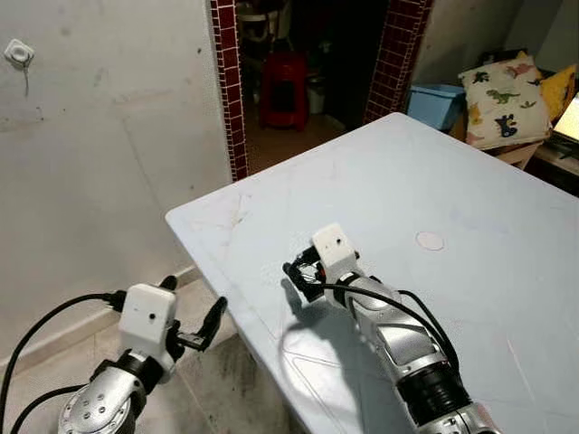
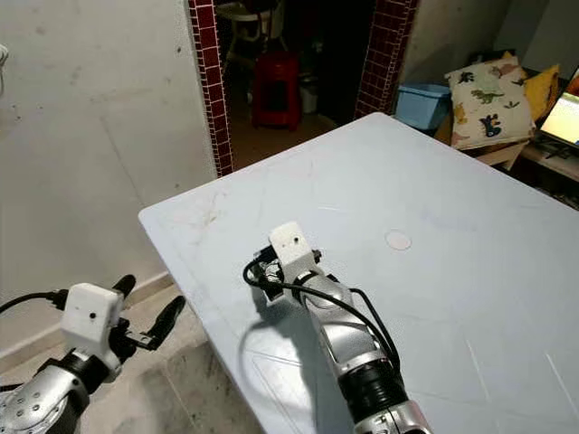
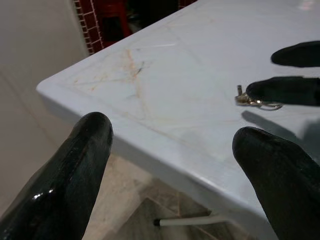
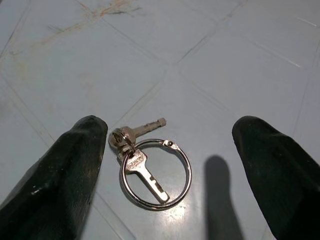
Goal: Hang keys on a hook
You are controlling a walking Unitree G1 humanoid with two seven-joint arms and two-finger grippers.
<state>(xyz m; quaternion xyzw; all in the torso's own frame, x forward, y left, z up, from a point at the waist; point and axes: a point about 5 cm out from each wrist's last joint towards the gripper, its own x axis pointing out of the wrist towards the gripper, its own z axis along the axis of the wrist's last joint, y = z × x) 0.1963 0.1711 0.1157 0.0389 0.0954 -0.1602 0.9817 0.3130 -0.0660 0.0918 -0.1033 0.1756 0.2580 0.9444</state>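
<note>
The silver ring of two small metal keys (image 4: 147, 167) lies flat between the right gripper's (image 4: 167, 165) spread black fingers, near the pale blue table's (image 1: 470, 181) left corner.

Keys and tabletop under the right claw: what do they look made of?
The keys and their ring look like bright silvery metal, catching sharp glints. The table seems a pale blue-grey glossy slab, with faint lines, rusty stains and a soft shine; which material it is I cannot tell. The right claw, open, hovers around them.
</note>
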